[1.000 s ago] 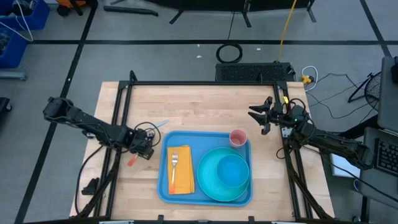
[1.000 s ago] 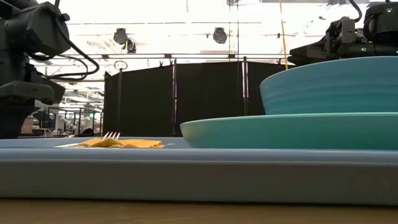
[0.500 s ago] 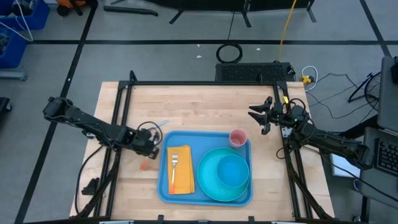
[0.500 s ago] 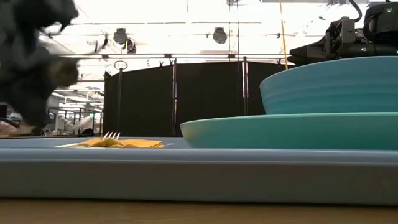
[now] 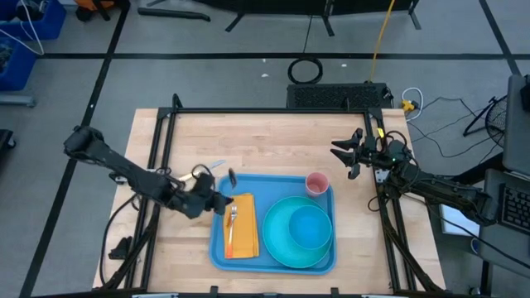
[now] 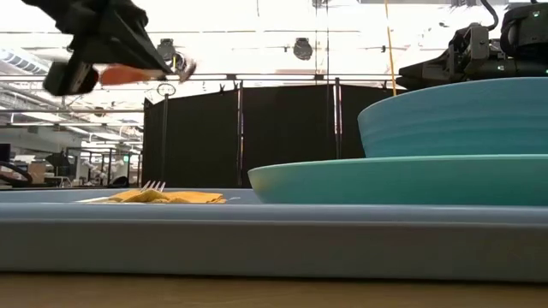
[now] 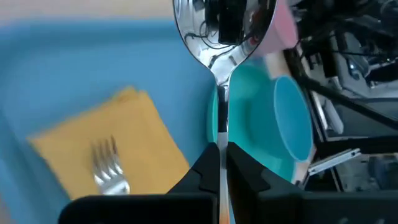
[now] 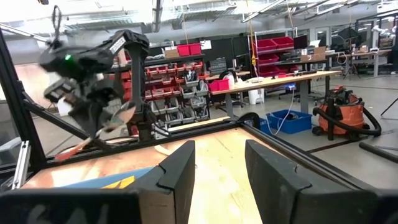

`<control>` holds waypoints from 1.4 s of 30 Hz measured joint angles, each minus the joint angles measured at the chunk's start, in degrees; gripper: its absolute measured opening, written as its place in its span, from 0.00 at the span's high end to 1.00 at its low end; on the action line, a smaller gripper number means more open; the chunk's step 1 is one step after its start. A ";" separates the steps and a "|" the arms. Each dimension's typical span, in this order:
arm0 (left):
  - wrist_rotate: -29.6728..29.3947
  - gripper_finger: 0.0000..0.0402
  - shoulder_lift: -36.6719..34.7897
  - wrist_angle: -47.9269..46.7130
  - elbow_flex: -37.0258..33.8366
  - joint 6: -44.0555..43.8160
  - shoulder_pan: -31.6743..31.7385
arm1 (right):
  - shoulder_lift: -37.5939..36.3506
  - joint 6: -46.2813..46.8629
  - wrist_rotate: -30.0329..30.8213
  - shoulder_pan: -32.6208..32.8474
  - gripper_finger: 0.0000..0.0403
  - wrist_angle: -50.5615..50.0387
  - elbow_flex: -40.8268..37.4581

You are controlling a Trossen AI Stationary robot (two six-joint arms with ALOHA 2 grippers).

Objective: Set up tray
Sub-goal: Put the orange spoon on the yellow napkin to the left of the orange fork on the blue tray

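The blue tray (image 5: 273, 184) lies on the table's near middle. On it lie a yellow napkin (image 5: 243, 236) with a fork (image 5: 233, 213), a teal plate (image 5: 281, 244) holding a teal bowl (image 5: 310, 225), and a pink cup (image 5: 317, 183) at the far right corner. My left gripper (image 5: 220, 204) hovers over the tray's left edge, shut on a spoon (image 7: 224, 25) with an orange handle (image 6: 128, 74). My right gripper (image 5: 348, 157) waits open over the table's far right part. My left gripper pinches the spoon between its two fingers by the thin shaft (image 7: 222, 127) just behind the bowl. The shiny bowl (image 7: 224, 25) sticks out to the side, across the fingers' line. The spoon is lifted clear above the tray, roughly level in the low view.
A small pale blue item (image 5: 217, 165) lies on the wood just beyond the tray's far left corner. The black frame rails (image 5: 161, 149) run along both table sides. Bare wood (image 5: 265, 141) spans the table's far half.
My left gripper has moved from the table left of the tray toward the right and up, carrying the spoon with it. The spoon, low beside the tray a second ago, is now lifted clear over the tray's left edge near the napkin.
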 joint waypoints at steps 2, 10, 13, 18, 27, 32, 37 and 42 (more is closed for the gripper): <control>-0.79 0.98 4.43 4.15 -0.01 -3.17 -0.92 | -0.02 0.00 0.00 0.00 0.68 -0.02 0.00; -4.74 0.98 19.42 20.56 2.51 -13.62 -3.23 | 0.00 0.00 0.00 0.02 0.68 -0.02 0.00; -2.39 0.98 23.21 13.57 7.05 -16.27 -3.30 | -0.02 0.01 0.00 0.01 0.68 0.01 0.00; 3.17 0.98 26.94 5.70 12.85 -19.85 -4.05 | -0.02 0.04 -0.01 0.02 0.68 0.07 0.00; 3.16 0.98 31.00 4.14 13.19 -31.21 -6.08 | 0.00 3.98 0.00 0.00 0.68 1.29 0.00; 4.60 0.98 31.45 2.64 13.19 -32.86 -6.03 | -0.02 4.50 0.00 0.02 0.68 1.36 0.00; 6.60 0.98 31.45 0.59 13.19 -34.95 -6.03 | -0.02 4.50 0.00 0.01 0.68 1.36 0.00; 9.16 0.98 31.45 -1.51 13.19 -37.28 -5.79 | -0.02 4.50 0.00 0.00 0.68 1.36 0.00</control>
